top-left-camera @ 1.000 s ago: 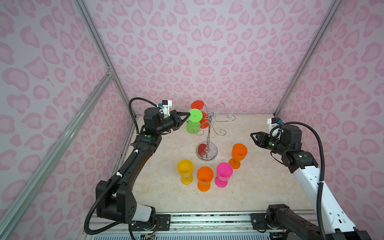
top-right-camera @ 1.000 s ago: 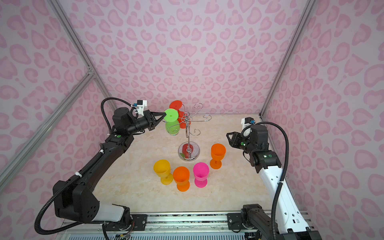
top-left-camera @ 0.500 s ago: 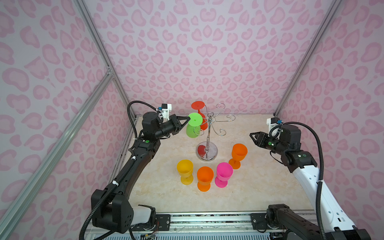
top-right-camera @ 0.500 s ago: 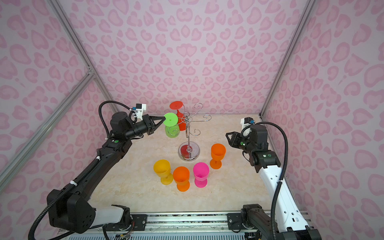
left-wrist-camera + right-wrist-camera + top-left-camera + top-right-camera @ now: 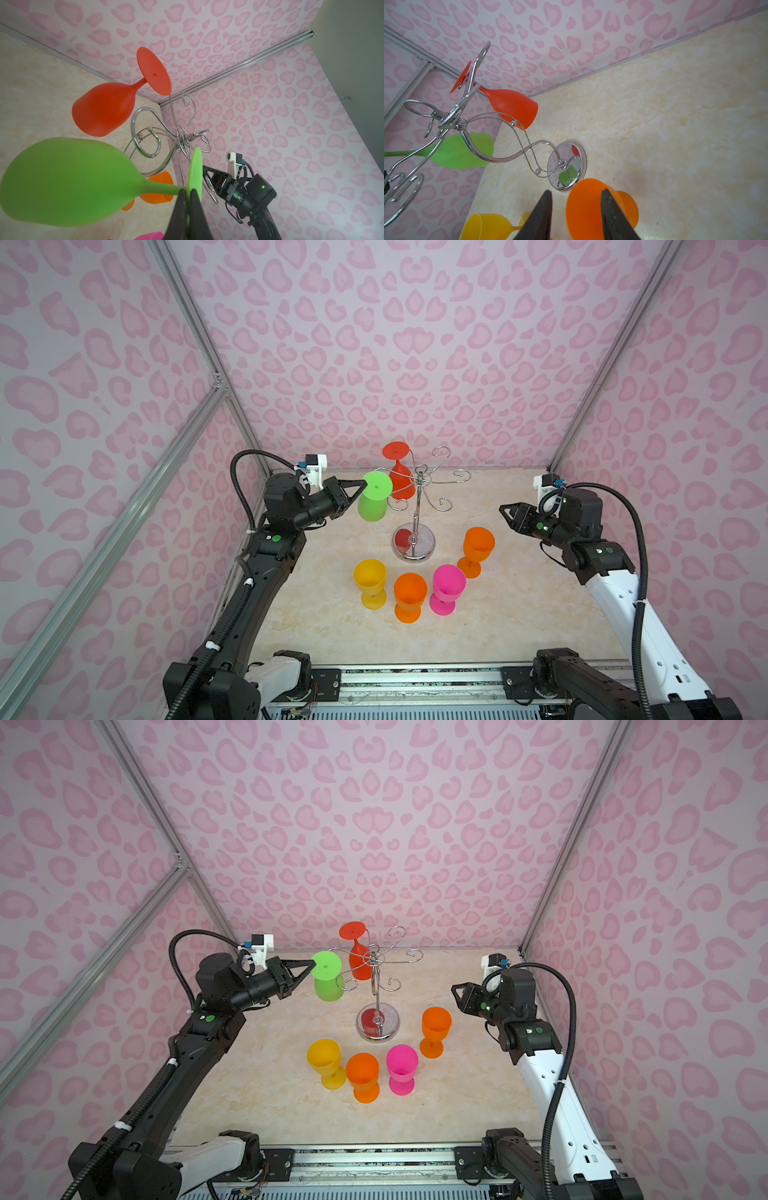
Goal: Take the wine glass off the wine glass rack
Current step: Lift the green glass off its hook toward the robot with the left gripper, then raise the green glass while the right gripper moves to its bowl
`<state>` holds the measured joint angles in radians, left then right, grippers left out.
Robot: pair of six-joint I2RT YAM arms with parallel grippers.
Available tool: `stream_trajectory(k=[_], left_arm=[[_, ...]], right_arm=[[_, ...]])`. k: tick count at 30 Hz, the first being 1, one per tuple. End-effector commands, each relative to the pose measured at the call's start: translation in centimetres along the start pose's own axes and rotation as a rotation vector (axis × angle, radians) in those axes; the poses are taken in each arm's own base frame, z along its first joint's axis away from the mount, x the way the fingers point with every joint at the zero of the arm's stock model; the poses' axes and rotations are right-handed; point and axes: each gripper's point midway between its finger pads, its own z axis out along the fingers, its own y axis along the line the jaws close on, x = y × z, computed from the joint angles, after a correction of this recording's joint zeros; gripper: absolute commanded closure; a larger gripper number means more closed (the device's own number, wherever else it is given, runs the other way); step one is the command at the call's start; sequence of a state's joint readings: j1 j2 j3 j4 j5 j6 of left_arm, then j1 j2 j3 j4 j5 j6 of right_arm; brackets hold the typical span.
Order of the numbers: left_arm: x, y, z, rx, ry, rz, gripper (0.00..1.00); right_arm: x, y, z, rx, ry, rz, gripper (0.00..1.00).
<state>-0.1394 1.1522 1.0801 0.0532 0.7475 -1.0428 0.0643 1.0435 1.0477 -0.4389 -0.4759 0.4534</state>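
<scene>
Your left gripper (image 5: 362, 485) is clamped tight on the stem of the green glass (image 5: 372, 508), right under its foot. The glass hangs upside down, bowl toward the table (image 5: 519, 614). It's up in the air on the left side of the rack (image 5: 422, 548), just beside the tip of one hook arm. Can't tell if the foot touches the wire.

A red glass (image 5: 401, 486) hangs upside down on a hook at the back.

Your right gripper (image 5: 503, 510) is partway open with nothing in it, off to the right and well apart from the rack.

Standing upright in front of the rack: a yellow glass (image 5: 370, 578), an orange glass (image 5: 410, 593), a pink glass (image 5: 448, 585) and a second orange glass (image 5: 478, 545) nearer your right arm.
</scene>
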Motion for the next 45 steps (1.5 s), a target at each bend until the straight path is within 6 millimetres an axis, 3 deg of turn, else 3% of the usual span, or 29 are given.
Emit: stream_trajectory(k=[1,7,15,25,31,37,45], left_arm=[[-0.6,-0.8,-1.5,0.005,-0.036,0.039,0.97],[-1.5,-3.0,-3.8,0.020,-0.084,0.076,0.97],[-2.3,-9.3,-6.5,0.131,-0.160,0.180,0.97],[-1.9,-17.1,-8.5,0.392,-0.197,0.251,0.97],[-1.4,-19.5,-7.3,0.570,-0.143,0.207,0.97],[-0.5,-20.6,-4.6,0.713,-0.049,0.120,0.97],[0.4,-21.0,-1.4,0.836,0.045,0.006,0.97]], right_arm=[[-0.7,0.6,0.0,-0.024,-0.019,-0.007,0.60],[-1.2,1.1,-0.2,-0.040,-0.032,-0.007,0.60],[-2.5,3.2,-1.1,-0.146,-0.110,-0.011,0.61],[-5.3,8.5,-3.8,-0.413,-0.232,-0.027,0.58],[-6.7,12.4,-5.5,-0.607,-0.301,-0.037,0.49],[-7.1,15.6,-6.3,-0.762,-0.342,-0.059,0.40],[-7.5,17.5,-6.5,-0.989,-0.349,0.030,0.38]])
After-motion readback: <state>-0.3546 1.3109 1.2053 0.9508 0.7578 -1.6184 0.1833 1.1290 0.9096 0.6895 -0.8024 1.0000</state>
